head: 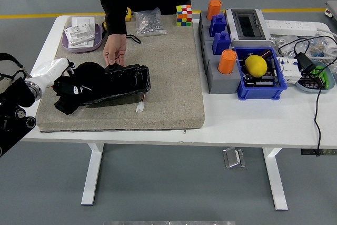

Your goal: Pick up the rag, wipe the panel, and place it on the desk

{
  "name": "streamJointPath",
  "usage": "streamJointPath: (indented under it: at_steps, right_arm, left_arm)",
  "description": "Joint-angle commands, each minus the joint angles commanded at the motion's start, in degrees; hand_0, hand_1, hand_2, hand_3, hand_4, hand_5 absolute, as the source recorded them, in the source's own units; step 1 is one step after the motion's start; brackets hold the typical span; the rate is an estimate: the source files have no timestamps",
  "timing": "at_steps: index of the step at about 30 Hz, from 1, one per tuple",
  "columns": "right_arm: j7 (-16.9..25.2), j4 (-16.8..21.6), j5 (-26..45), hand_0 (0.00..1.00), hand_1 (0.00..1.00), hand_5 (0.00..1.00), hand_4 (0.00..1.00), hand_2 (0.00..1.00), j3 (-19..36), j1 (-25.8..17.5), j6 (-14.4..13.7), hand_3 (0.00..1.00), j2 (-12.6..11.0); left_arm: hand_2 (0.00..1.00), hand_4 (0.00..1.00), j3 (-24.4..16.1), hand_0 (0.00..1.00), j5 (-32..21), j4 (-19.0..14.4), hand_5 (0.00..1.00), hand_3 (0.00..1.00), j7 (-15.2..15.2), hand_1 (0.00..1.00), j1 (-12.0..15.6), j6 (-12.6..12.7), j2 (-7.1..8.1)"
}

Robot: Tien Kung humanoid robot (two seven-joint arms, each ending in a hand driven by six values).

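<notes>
A glossy black panel (125, 80) lies on the beige mat (168, 72), left of the middle. My left hand (73, 87), white with black fingers, comes in from the left edge and holds a black rag (63, 104) at the panel's left end, fingers curled on the cloth. Rag and fingers are both black, so their outlines blend. A person at the far side rests a hand (115, 52) on the panel's far edge. My right arm is out of the picture.
A small white connector (140, 107) hangs at the panel's near right corner. A purple tray (79, 45) with white parts, a bag of screws (148, 22) and a colour cube (184, 15) sit at the back. Grey and blue bins (260, 90) stand to the right.
</notes>
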Motion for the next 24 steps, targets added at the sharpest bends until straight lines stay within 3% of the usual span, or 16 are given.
streamJointPath:
  at_steps: [15,24]
  right_arm:
    - [-0.08,-0.23,0.11,0.694,0.673,0.449,0.942,0.686,-0.34,-0.01,-0.03,0.590,0.08]
    - [-0.02,-0.29,0.28,0.694,0.673,0.450,0.944,0.686,-0.27,-0.13,-0.04,0.590,-0.01]
  left_arm:
    - [0.454,0.243,-1.78,0.230,0.76,-2.03,0.002,0.381,0.27,0.166,0.52,-0.55,1.12]
    - [0.455,0.259,-2.15,0.228,1.01,-0.61,0.002,0.383,0.12,0.163,1.13,-0.45,1.61]
